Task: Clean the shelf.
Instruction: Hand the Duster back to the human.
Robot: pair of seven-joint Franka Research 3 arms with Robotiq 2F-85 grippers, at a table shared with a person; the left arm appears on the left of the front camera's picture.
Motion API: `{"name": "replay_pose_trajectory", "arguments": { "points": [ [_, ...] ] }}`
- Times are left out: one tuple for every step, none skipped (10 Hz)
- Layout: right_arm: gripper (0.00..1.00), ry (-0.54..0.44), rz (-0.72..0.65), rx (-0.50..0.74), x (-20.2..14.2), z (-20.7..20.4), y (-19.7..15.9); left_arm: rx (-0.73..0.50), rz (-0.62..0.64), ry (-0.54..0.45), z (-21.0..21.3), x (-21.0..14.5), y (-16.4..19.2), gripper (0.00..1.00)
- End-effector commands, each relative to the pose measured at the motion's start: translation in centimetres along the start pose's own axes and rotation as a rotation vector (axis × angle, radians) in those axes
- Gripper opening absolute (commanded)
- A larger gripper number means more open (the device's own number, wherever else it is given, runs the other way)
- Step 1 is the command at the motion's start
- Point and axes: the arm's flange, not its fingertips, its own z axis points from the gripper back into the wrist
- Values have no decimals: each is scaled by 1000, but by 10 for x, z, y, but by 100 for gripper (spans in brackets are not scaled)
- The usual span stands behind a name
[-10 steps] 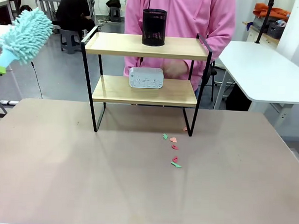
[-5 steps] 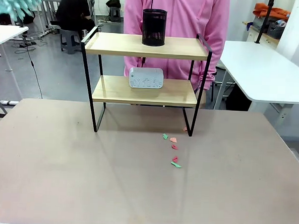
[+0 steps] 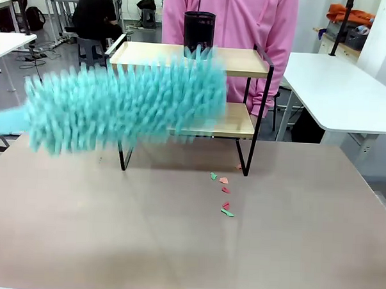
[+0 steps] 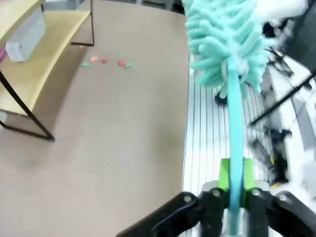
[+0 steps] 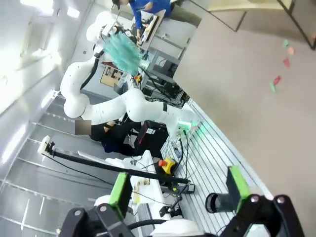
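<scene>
The shelf [image 3: 248, 64] is seen at the far side of the bench [image 3: 176, 246], in front of a person in a pink top [image 3: 262, 19]. It is made of two light wooden boards on a thin black frame. A black mesh cup [image 3: 199, 24] is seen on the top board. In the left wrist view a white box [image 4: 27, 34] is seen on the lower board. Small red and green paper bits [image 3: 223, 194] are seen on the bench just in front of the shelf's right leg.

A fluffy teal duster [image 3: 124, 106] is seen blurred in front of the shelf's left part. Its thin handle is gripped by the left hand [image 4: 232, 197], with the green pads pressed on both sides of it. The right hand [image 5: 180, 190] is held wide with nothing between its fingers, out past the bench's edge.

The duster is judged to be soft and very light, so it will bend and flop; it is best held by the stiff handle, as it is now. The shelf looks light and a bit tippy on its thin legs, so soft strokes are called for. The mesh cup could be knocked over easily.

No brand or writing can be read on anything; the marks on the white box are too small.
</scene>
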Motion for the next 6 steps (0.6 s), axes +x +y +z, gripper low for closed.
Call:
{"name": "replay_pose_trajectory", "arguments": {
  "points": [
    [100,-62,-46,-61,10,10,-12,-6,9,-172,5,-9,-17,13],
    [100,0,0,0,0,0,0,-6,9,-172,5,-9,-17,13],
    [100,22,98,-11,13,-27,7,1,8,15,1,3,5,13],
    [100,51,154,-12,28,-65,11,-6,-21,113,-24,17,6,13],
    [100,63,178,32,39,-96,14,-47,-72,170,-40,26,-1,13],
    [100,101,202,78,43,-126,20,-65,-97,204,-47,33,-5,13]
  ]
}}
